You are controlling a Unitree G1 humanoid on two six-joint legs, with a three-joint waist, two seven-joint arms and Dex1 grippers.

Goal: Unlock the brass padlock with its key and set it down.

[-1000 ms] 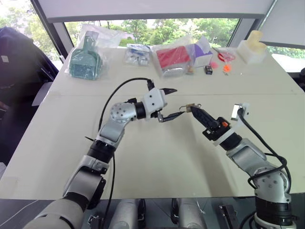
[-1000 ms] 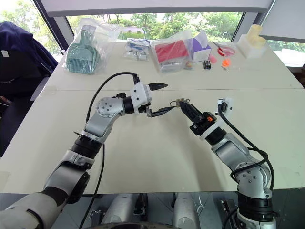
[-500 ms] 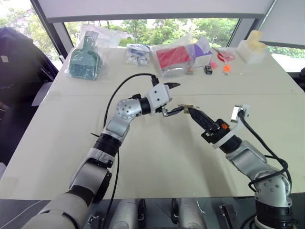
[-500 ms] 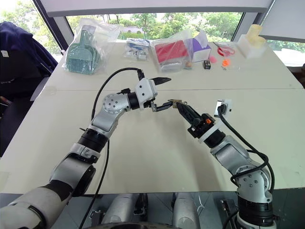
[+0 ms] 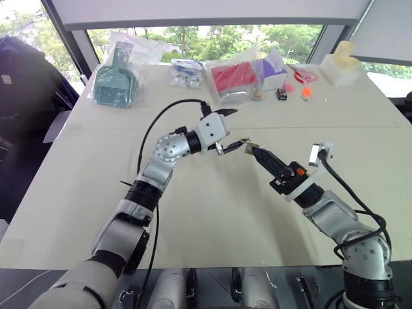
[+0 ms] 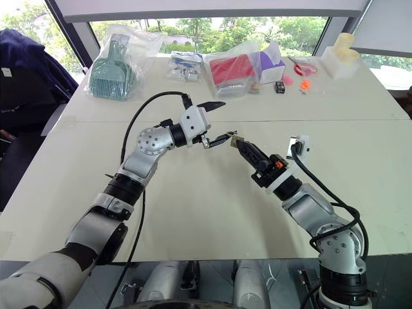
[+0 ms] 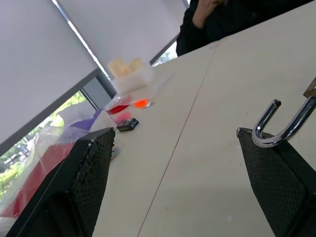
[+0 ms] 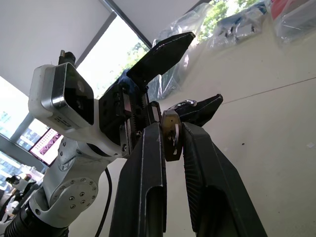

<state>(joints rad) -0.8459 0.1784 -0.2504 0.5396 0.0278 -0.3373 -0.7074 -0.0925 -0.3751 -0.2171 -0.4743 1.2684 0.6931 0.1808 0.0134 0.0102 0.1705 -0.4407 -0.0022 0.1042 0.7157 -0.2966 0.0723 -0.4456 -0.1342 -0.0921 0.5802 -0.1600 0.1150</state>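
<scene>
The brass padlock (image 8: 171, 134) sits mid-frame in the head views, pinched between the narrow fingers of my right gripper (image 5: 252, 150) above the table (image 5: 212, 212). Its silvery shackle (image 7: 280, 124) looks swung free and rests against one finger of my left gripper (image 5: 233, 127), whose fingers stand wide with nothing held. I can't make out a key. My worry: if the left finger snags that shackle, it could twist the lock out of the pinch and drop it.

Bright daylight from windows behind; views sharp, shadows soft
</scene>
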